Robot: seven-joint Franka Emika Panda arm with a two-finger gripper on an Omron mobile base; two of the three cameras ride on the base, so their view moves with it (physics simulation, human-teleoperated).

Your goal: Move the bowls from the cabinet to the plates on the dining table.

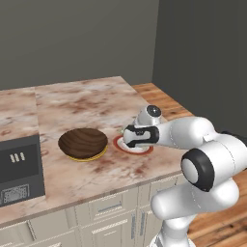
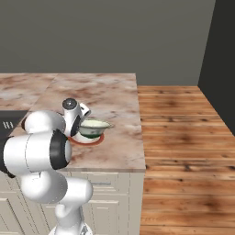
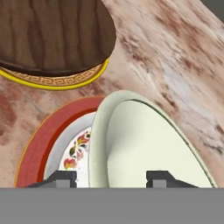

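The pale bowl (image 2: 94, 127) sits on the red-rimmed plate (image 3: 37, 144), and the gripper (image 3: 111, 178) stands parted astride its rim, about to grasp it.

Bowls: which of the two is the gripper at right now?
The pale cream-green bowl, sitting on the red-rimmed plate, with the gripper straddling its rim. The dark-brown wooden bowl sits apart on the yellow-rimmed plate.

White arm (image 1: 193, 159) folded low and reaching forward, wrist bent down, fingers (image 3: 63, 177) parted wide
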